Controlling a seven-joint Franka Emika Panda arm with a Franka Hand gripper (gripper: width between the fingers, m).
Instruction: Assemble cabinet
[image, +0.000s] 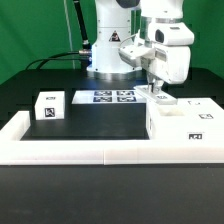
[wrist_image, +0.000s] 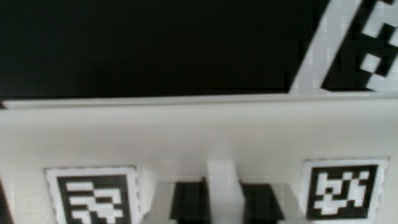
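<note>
On the black worktop (image: 100, 118), the large cabinet piece (image: 190, 122) sits beside the fingers (image: 158, 93). These are nearly closed, pinching the thin fin of a separate white panel (wrist_image: 217, 175) between two tags. The small cabinet piece (image: 46, 106) stands well apart from the fingers, toward the exterior view's left.

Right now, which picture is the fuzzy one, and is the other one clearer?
Wrist view: out of focus, so the white panel and its tags have soft, smeared edges. Exterior view: much sharper and evenly lit, with no strong glare on the black table.
</note>
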